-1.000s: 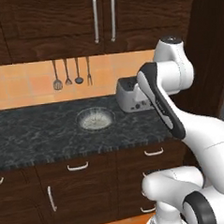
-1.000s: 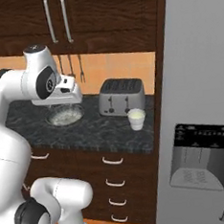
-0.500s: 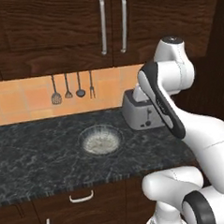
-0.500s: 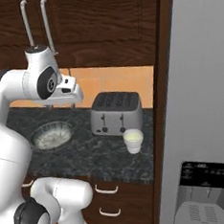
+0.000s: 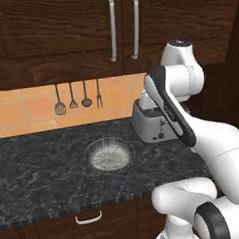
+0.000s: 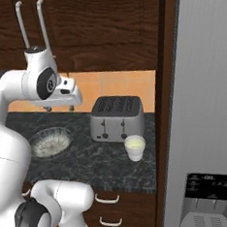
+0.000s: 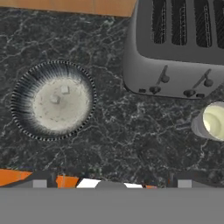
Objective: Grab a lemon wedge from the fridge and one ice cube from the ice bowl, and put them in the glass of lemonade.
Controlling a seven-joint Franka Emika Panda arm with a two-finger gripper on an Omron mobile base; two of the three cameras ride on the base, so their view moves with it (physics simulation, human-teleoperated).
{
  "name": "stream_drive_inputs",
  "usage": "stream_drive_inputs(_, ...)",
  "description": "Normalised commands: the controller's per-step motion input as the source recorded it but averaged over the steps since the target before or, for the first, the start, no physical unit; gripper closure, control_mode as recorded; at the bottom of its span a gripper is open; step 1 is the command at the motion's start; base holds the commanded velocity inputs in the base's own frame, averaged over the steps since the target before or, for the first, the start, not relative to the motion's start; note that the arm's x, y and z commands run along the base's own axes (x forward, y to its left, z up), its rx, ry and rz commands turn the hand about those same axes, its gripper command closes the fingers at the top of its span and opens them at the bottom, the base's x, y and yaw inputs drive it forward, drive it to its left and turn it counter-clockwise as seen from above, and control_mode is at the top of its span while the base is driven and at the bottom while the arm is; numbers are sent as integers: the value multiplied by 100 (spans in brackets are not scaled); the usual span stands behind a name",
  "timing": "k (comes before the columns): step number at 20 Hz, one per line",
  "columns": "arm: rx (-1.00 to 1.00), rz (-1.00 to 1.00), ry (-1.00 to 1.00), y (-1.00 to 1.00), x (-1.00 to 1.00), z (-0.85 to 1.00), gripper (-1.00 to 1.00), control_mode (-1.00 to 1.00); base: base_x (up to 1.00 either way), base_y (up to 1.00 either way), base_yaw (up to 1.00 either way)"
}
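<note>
The base has rolled closer — gripper (image 7: 111,183) wide open, empty, not yet above the ribbed glassy ice bowl (image 7: 52,99).

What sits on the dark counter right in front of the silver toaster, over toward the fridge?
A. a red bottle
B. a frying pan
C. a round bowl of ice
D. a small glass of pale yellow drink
D: the glass of lemonade stands just in front of the toaster on the fridge side, while the ice bowl lies off to the toaster's other side.
</note>
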Motion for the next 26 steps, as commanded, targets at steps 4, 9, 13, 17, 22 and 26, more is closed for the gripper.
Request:
stream_drive_inputs(4,0,12,0,100,0,-96,-100,-100,0,0,0)
stream_drive_inputs(9,3,9,3,100,42,-100,-100,-100,0,0,0)
stream_drive_inputs(13,-1,0,6,86,96,-93,-100,-100,0,0,0)
stream_drive_inputs(17,-10,0,6,34,75,-58,-100,-100,0,0,0)
stream_drive_inputs(22,0,-3,7,14,13,-33,-100,-100,0,0,0)
stream_drive_inputs(26,0,-19,0,27,25,-66,-100,-100,0,0,0)
